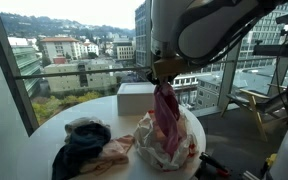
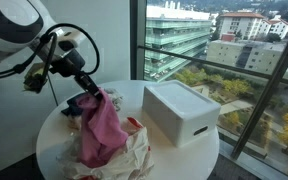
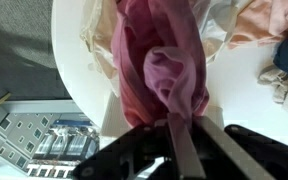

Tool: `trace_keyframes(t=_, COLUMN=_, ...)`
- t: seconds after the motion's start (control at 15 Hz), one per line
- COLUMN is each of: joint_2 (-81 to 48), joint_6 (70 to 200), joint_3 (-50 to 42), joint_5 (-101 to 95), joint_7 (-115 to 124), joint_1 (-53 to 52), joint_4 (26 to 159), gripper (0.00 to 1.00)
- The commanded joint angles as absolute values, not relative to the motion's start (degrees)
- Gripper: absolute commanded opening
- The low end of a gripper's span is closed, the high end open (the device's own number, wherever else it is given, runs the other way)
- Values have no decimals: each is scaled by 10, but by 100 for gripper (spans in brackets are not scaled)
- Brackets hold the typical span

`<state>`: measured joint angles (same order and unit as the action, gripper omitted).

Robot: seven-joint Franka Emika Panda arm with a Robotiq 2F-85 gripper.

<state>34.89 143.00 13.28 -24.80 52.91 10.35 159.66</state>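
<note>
fingers (image 3: 184,150) tight on pink cloth (image 3: 156,62), above plastic bag (image 2: 136,152) on round white table (image 1: 94,108)

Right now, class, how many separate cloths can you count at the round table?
4. A pink cloth hangs from the gripper over the plastic bag; a dark blue cloth, a peach cloth and a grey-beige cloth lie piled beside the bag. Others may be hidden.
</note>
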Motion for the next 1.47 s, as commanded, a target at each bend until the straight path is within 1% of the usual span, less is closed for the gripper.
trace_keyframes(t=0.0, joint_2=277, joint_6=1485, joint_3=133, joint_5=-243, joint_7=492, joint_1=98, joint_4=1596, gripper=2)
trace_keyframes(t=0.4, joint_2=171, joint_6=1480, joint_3=99, joint_5=-226, joint_7=431, joint_1=97, joint_4=1596, gripper=2)
trace_keyframes(t=0.6, joint_2=121, joint_6=1493, joint_3=61, joint_5=-187, joint_7=368, joint_1=78, joint_4=1595, gripper=2)
trace_keyframes(t=0.73, joint_2=92, joint_6=1483, joint_3=45, joint_5=-177, joint_7=346, joint_1=85, joint_4=1592, gripper=2)
trace_keyframes(t=1.07, joint_2=21, joint_6=1553, joint_3=4, joint_5=-148, joint_7=259, joint_1=80, joint_4=1578, gripper=2)
trace_keyframes(t=1.27, joint_2=-16, joint_6=1552, joint_3=-11, joint_5=-49, joint_7=138, joint_1=65, joint_4=1552, gripper=2)
trace_keyframes(t=1.33, joint_2=-21, joint_6=1543, joint_3=-12, joint_5=-21, joint_7=101, joint_1=63, joint_4=1546, gripper=23)
trace_keyframes(t=1.4, joint_2=-22, joint_6=1533, joint_3=-11, joint_5=10, joint_7=60, joint_1=61, joint_4=1541, gripper=34)
